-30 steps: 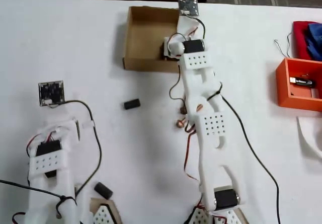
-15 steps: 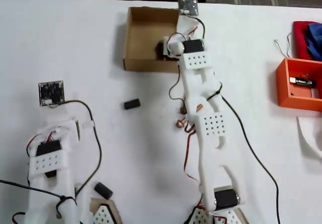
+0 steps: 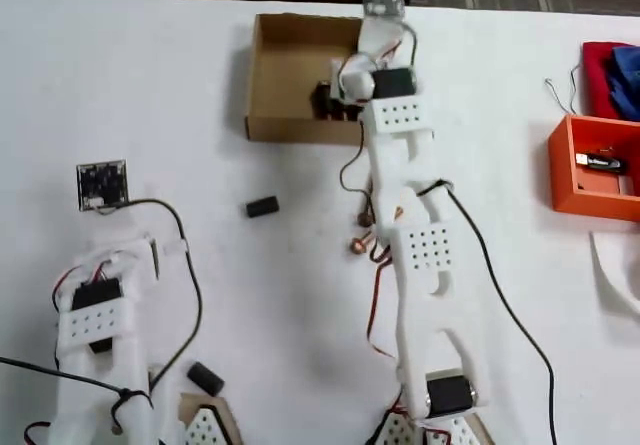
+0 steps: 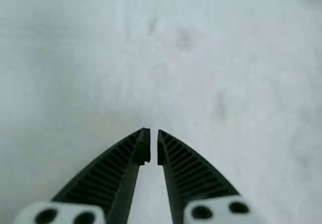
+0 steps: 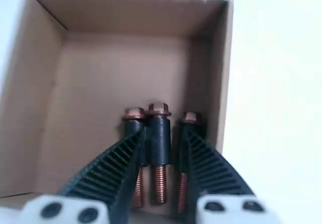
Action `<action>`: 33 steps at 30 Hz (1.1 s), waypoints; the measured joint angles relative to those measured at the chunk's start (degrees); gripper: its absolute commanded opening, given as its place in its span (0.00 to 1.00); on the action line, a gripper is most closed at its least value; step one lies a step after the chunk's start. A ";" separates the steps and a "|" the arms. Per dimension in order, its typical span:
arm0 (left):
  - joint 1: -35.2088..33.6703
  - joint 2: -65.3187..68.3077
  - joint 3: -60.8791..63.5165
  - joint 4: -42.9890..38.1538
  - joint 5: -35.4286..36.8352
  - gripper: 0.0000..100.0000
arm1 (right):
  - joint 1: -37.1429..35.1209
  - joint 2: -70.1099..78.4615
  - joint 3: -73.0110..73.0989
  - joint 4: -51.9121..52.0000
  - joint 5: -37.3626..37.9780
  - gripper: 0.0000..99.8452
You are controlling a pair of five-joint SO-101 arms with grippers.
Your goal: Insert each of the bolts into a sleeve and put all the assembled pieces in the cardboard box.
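Shifting slightly toward the far right since the earlier frames, the right arm's wrist is now sitting over the right wall of the box, while the left arm and the loose parts are lying where they were. At the near left, the left gripper (image 4: 153, 133) is hanging over the bare white table (image 3: 150, 65) with its black ribbed fingers (image 4: 121, 168) drawn together, only a hairline gap between the tips and nothing in them. Just right of that arm's base, a short black cylindrical sleeve (image 3: 205, 376) is lying on the table, and a second black sleeve (image 3: 262, 206) is lying farther out, between the two arms. Right of it, loose copper-coloured bolts (image 3: 357, 247) are resting close against the right arm, partly hidden by its wires. Farther still, the open brown cardboard box (image 3: 290, 75) is standing at the far middle of the table, and the right gripper (image 5: 163, 132) is hanging inside it with its jaws apart. Three assembled pieces, copper bolts pushed through black sleeves (image 5: 158, 148), are lying side by side on the box floor near its right wall, the middle one between the spread fingers. An orange plastic tray (image 3: 590, 170) is sitting at the table's right edge.
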 measured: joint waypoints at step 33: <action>0.00 0.00 1.23 0.00 0.00 0.06 | -2.29 -85.27 77.71 24.53 34.02 0.09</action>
